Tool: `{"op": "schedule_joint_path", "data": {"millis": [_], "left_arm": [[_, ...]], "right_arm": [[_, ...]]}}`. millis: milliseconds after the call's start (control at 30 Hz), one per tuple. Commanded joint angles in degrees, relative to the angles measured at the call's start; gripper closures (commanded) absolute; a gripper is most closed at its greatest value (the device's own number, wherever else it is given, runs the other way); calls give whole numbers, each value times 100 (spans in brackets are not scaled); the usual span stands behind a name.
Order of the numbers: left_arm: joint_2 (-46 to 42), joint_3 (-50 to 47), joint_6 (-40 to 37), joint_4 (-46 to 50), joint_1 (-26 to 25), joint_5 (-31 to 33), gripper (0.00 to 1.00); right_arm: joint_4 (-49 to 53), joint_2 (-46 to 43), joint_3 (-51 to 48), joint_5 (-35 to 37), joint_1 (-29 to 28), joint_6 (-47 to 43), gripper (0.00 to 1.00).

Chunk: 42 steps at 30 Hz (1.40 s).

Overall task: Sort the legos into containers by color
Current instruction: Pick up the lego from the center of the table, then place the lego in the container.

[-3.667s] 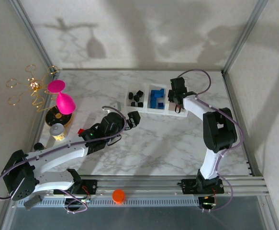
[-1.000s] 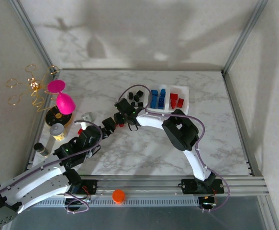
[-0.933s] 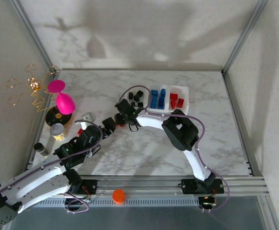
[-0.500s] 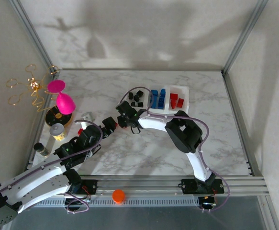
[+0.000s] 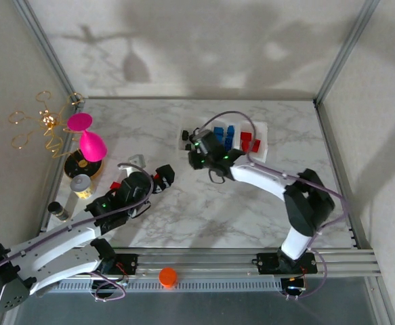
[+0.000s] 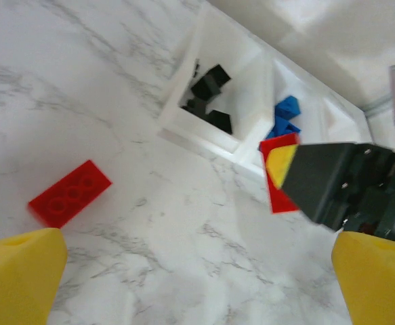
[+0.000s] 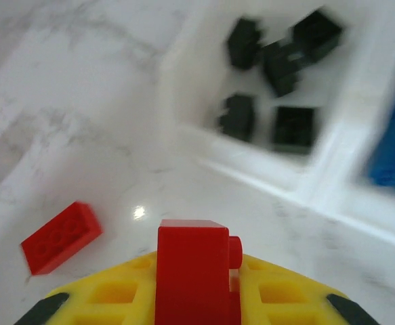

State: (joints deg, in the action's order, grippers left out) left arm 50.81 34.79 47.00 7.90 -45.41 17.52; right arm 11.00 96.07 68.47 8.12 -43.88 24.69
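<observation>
Left wrist view first: my left gripper (image 6: 196,274) hangs above the table (image 6: 61,81) with its yellow fingers (image 6: 17,267) well apart. A loose red brick (image 6: 70,193) lies flat on the marble a little ahead of them, studs up.

To the right, my right gripper (image 7: 197,301) is clamped on a second red brick (image 7: 196,261). It stands on end between the pads, one stud showing at its side, just short of the containers (image 6: 190,132). The nearest tray holds the black legos (image 6: 207,84). The blue legos (image 6: 285,112) sit in the middle one, and the red tray (image 5: 264,133) is at the far right.

So I judge this step to be a carry. I should lift enough to pass over both white dividers and travel right past black and blue. I should part the fingers only when low over the red tray, so the small glossy brick does not bounce out. The loose brick looks like my right gripper's job after that.
</observation>
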Motion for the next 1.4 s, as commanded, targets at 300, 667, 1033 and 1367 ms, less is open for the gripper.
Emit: {"op": "schedule_joint_path", "data": {"millis": [300, 667, 1033, 1367], "left_arm": [[1149, 943, -451, -621, -388, -867, 0], [1594, 1270, -543, -517, -414, -1005, 1], [1562, 1277, -635, -431, -407, -857, 0], [891, 902, -380, -110, -386, -149, 0]], "right_arm": [[174, -538, -318, 153, 2306, -156, 80], [80, 890, 638, 407, 2885, -469, 72], [97, 391, 590, -10, 2814, -510, 46], [-5, -396, -265, -400, 1477, -359, 37]]}}
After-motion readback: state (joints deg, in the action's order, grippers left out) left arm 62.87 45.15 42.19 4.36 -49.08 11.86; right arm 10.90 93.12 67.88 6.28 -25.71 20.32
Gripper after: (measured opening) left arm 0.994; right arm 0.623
